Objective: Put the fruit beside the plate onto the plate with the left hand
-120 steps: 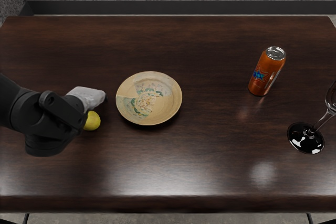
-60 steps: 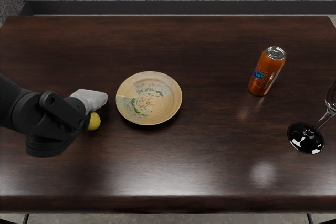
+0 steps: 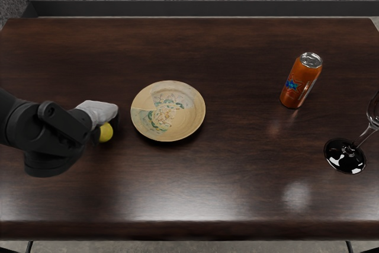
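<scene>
A small yellow fruit (image 3: 106,133) lies on the dark table just left of the tan plate (image 3: 192,111), which has a green and white pattern. My left hand (image 3: 104,121) comes in from the left edge and sits on top of the fruit. Its black fingers (image 3: 98,111) curl over the fruit, so only the lower right part shows. The fruit stays low at the table surface, a short gap from the plate's rim. The right arm is out of view.
An orange drink can (image 3: 300,80) stands at the right. A wine glass (image 3: 349,149) leans in at the right edge, its dark foot on the table. The table's front edge (image 3: 189,229) runs along the bottom.
My left hand has closed down over the fruit, hiding more of it. The fruit has shifted slightly up in the picture.
</scene>
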